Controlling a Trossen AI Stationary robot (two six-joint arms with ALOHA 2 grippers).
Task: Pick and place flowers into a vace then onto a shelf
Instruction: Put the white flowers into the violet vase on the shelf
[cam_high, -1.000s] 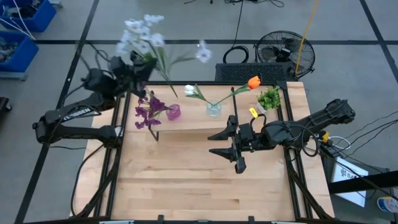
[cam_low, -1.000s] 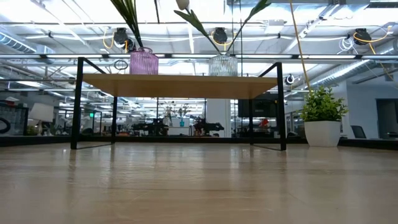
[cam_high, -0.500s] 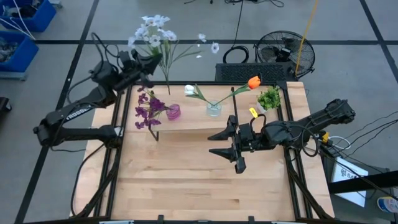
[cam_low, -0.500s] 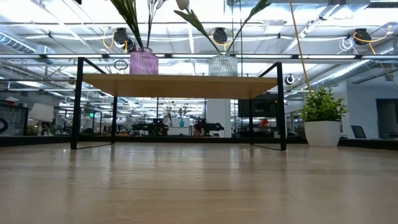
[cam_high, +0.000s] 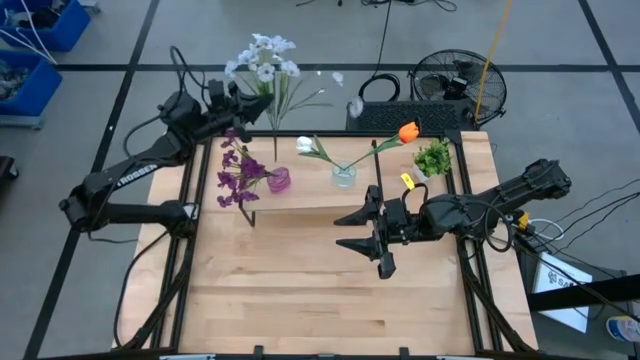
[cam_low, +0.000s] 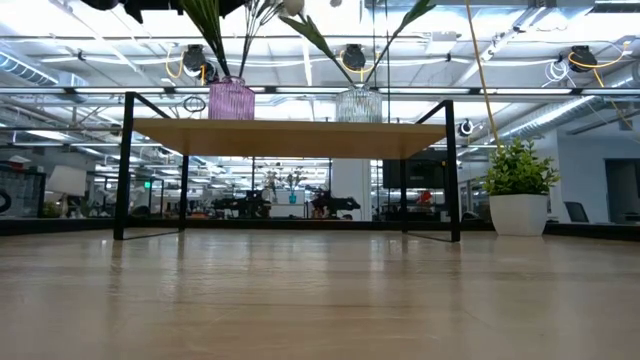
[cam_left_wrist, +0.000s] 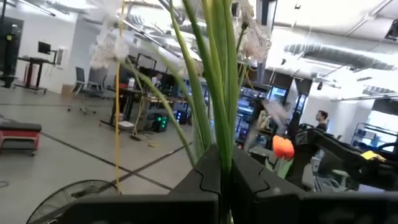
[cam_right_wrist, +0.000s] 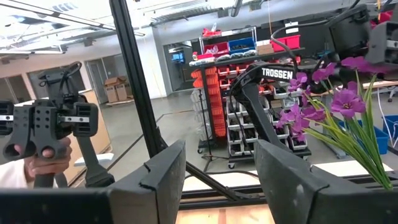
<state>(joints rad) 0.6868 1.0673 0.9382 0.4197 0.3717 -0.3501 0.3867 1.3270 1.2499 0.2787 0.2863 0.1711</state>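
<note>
My left gripper (cam_high: 244, 101) is shut on the pale white-lavender spray (cam_high: 266, 56), high above the table's far left, behind the pink vase (cam_high: 280, 180). That vase stands on the shelf (cam_high: 312, 196) and holds the dark purple cluster (cam_high: 238, 172). The clear vase (cam_high: 343, 175) beside it holds the white bud (cam_high: 305, 145) and the orange tulip (cam_high: 408, 131). In the low view the spray's stem (cam_low: 245, 42) slants down toward the pink vase's mouth (cam_low: 231, 82). My right gripper (cam_high: 373, 236) hangs open over the table in front of the shelf. My left gripper pinches the spray's green stems (cam_left_wrist: 214, 134) between its two fingers (cam_left_wrist: 193, 186), partway along their length and across them. The spray is lifted clear and stands nearly upright, blossoms above the fingers. Its lower stem end (cam_high: 275, 150) hangs below, near the pink vase.
A small leafy potted plant (cam_high: 433, 158) stands at the shelf's right end. The shelf's black legs (cam_low: 124, 165) rise from the tabletop. Bare wood (cam_high: 300, 290) lies in front of the shelf. Off the table, a person's hand (cam_right_wrist: 31, 163) shows in the right wrist view.
My left gripper has carried the spray toward the table's right, closer to the pink vase. The blossoms have swung right and the spray stands more upright, while its lower end has stayed about where it was. The right arm has kept still.
</note>
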